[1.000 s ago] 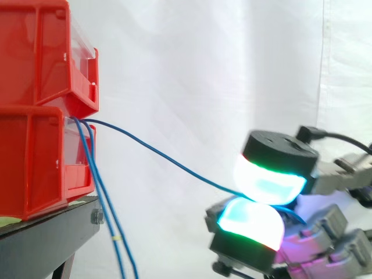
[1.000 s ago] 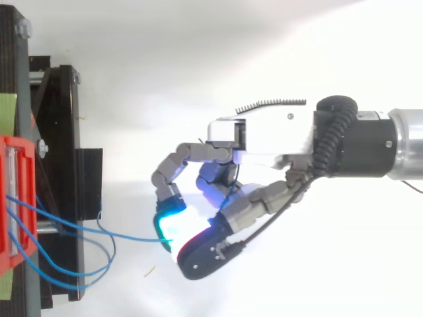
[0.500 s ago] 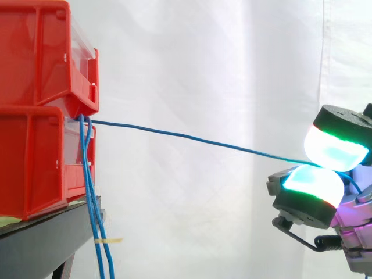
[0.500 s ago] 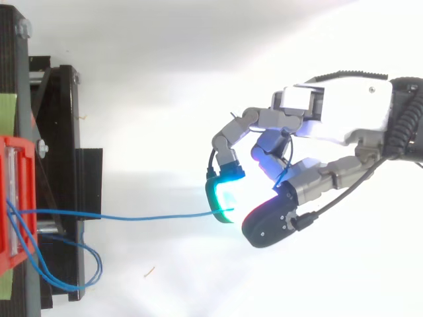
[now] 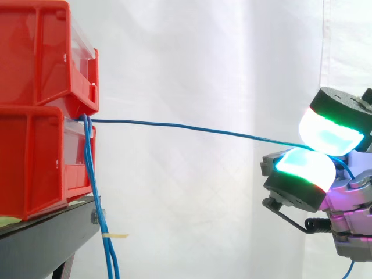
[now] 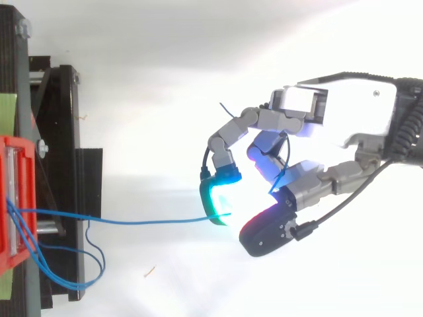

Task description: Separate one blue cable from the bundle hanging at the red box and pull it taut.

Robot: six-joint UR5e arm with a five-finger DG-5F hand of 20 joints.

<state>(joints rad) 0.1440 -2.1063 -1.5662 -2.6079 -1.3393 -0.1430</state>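
At the left edge, two stacked red bins (image 5: 40, 110) are sitting on a black stand (image 5: 52, 238), and the bundle of blue cables (image 5: 97, 197) is hanging straight down from the gap between them, one strand carrying a small yellow tag (image 5: 116, 235). In the top view, the slack strands are looping loosely over the stand (image 6: 73, 267) beside the red bin front (image 6: 14, 198). One blue cable (image 5: 192, 128) is standing apart from that bundle. It is leaving the same gap and running rightward across the white curtain (image 5: 203, 58), its long axis lying almost level and sloping gently downward toward the hand. Seen from above it (image 6: 152, 220) is pointing nearly straight away from the bins, with a faint bow showing along its length. At the right, the hand (image 5: 299, 186) is pinching the separated cable between two glowing fingertip pads (image 5: 325, 136) pressed close together, well apart from the bins, while the other fingers are curling loosely behind. The separating step looks done and the tightening looks nearly finished. The next move probably calls for a short further draw away from the bins along the cable's own line, with the pinch firm enough that the thin strand is not slipping.
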